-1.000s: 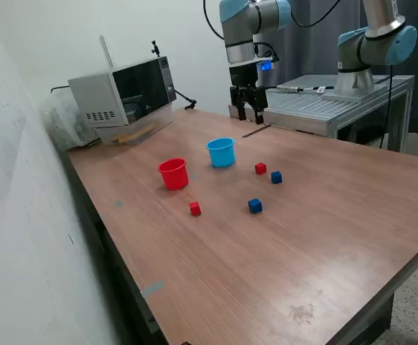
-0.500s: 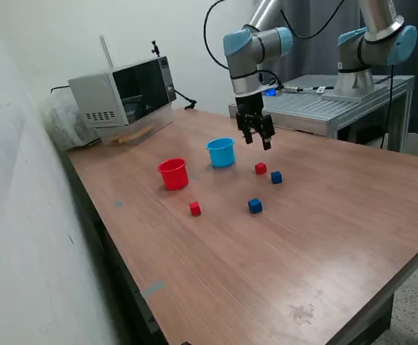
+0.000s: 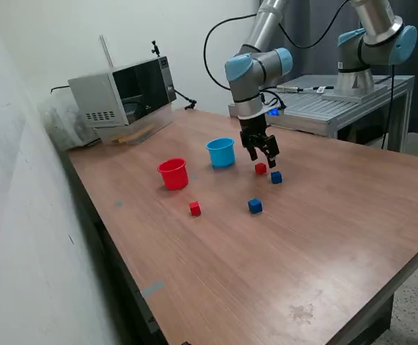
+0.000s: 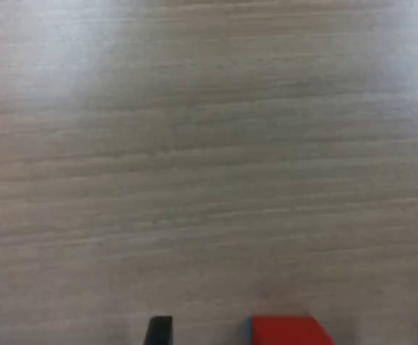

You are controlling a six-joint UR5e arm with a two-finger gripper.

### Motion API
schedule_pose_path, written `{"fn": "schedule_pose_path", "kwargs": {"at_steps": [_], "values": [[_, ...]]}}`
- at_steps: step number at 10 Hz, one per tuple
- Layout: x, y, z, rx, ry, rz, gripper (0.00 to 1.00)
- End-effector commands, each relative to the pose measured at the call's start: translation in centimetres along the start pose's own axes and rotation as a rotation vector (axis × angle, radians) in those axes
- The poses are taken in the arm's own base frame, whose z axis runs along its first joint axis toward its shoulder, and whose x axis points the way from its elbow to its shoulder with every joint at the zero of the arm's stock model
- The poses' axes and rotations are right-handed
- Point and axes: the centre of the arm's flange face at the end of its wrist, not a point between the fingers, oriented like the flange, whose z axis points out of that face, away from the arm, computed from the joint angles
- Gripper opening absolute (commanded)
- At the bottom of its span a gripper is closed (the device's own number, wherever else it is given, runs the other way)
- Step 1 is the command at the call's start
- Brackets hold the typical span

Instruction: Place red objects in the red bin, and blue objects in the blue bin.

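In the exterior view my gripper (image 3: 263, 157) hangs open just above a tiny red cube (image 3: 261, 169) on the wooden table. A dark blue cube (image 3: 276, 177) lies just to the exterior view's right of it. A second blue cube (image 3: 255, 205) and a second red cube (image 3: 194, 208) lie nearer the front. The red cup (image 3: 173, 174) and the light blue cup (image 3: 221, 152) stand upright to the exterior view's left. In the wrist view the red cube (image 4: 288, 330) shows at the frame edge, with a dark fingertip (image 4: 159, 330) beside it.
A microwave-like box (image 3: 123, 92) stands at the table's back on the exterior view's left. A second arm (image 3: 370, 43) and a metal bench (image 3: 331, 100) stand behind the table. The table's side edge (image 3: 108, 237) runs along the wall.
My gripper has come down to just above the red cube. The cubes and cups have not moved.
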Motion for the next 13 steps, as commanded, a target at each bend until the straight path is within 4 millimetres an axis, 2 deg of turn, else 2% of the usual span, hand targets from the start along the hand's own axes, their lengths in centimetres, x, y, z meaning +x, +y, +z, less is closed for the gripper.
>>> {"fn": "schedule_pose_path", "kwargs": {"at_steps": [1,7,8,12,13], "values": [[-0.1,0.1,1.1,0.015,0.0,0.002,1.0],[-0.8,1.0,0.5,-0.013,0.001,0.011,1.0],[-0.8,1.0,0.5,-0.013,0.001,0.011,0.0],[-0.7,1.3,0.0,-0.024,0.0,0.007,0.0],[-0.7,1.8,-1.3,-0.048,0.0,0.005,0.0]]}}
